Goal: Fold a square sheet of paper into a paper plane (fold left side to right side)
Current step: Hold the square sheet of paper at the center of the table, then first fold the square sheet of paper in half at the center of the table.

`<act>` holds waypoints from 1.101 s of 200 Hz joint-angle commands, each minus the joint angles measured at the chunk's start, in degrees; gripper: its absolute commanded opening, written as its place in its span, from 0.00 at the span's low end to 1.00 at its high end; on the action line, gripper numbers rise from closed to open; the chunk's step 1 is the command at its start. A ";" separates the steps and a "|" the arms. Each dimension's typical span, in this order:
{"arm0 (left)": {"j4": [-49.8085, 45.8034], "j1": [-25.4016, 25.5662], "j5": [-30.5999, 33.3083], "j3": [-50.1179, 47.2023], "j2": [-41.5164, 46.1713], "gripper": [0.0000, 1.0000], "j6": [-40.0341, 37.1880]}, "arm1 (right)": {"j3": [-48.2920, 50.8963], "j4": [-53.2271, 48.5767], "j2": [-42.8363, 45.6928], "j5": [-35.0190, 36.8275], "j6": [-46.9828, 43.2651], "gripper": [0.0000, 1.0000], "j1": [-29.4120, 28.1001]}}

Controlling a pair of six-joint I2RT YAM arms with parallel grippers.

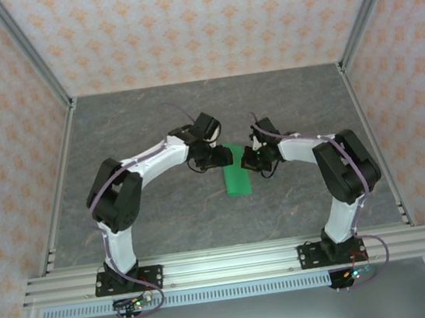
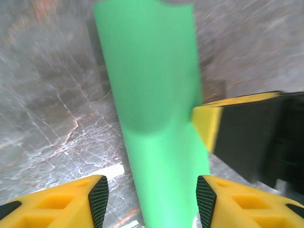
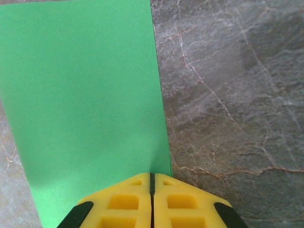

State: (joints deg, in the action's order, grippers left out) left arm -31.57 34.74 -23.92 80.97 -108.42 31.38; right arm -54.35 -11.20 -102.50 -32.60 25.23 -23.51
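Left gripper [image 2: 152,200] - jaws spread, yellow fingers with black ribbed pads either side of the thin bright green folded paper strip [image 2: 152,95]. There is a clear gap on the left pad's side and the paper's edge is close to the right pad. Nothing looks pinched, though the wrist view is blurred.

Right gripper [image 3: 152,184] - fingers pressed together with the seam closed, tips down at the near end of the green strip in its wrist view, close to the strip's right edge. Can't tell if a layer is caught between the tips or if they only press on top.

The strip lies on the grey marbled tabletop [image 3: 228,95] at centre, between the two arms. In the top view its long axis runs far-to-near, tilted slightly, and both grippers sit beside its far half, left gripper on the left edge, right gripper on the right edge. The right gripper's yellow fingertip [image 2: 207,124] touches or overlaps the strip's edge in the left wrist view.

Key relation: a left-to-right fold would run along the long axis, so the left edge has to travel over to the right. The left arm is on that edge and straddles it, so it is likely the mover, with the right arm as anchor. The risk is the thin paper skewing if the anchor slips.
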 commanded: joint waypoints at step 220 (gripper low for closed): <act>8.48 -3.47 -7.46 -8.13 -7.36 0.35 0.61 | 0.38 -6.37 -3.65 6.10 -2.27 0.07 -0.39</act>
State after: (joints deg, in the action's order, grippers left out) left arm -20.78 32.64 -34.26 74.78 -115.83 33.95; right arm -54.87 -12.12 -102.72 -32.38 24.32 -23.51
